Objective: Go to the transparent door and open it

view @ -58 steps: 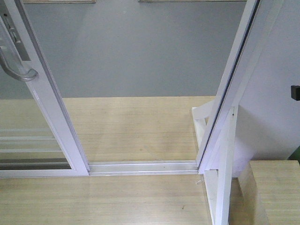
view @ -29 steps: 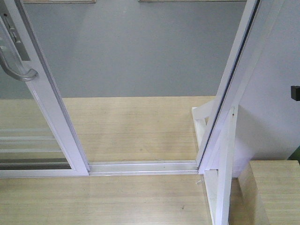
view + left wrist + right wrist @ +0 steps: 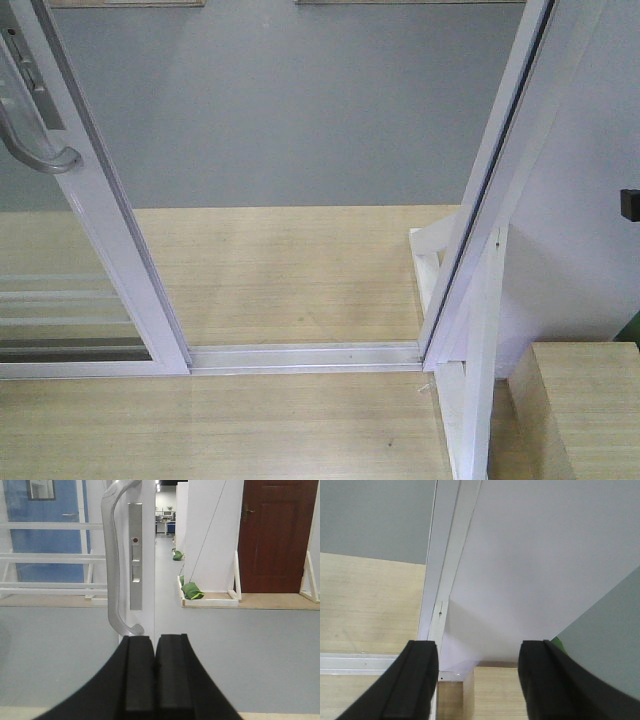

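I'm seeing the left gripper (image 3: 154, 645) pressed closed and empty, pointing level just below the handle (image 3: 116, 560) of the door (image 3: 95, 215) at far left, while the right gripper (image 3: 477, 680) is gaping wide toward the frame post (image 3: 442, 565).

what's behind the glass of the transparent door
Through the transparent door in the left wrist view: white horizontal bars, a blue door, grey floor. Its stile and handle hide whatever lies directly behind them.
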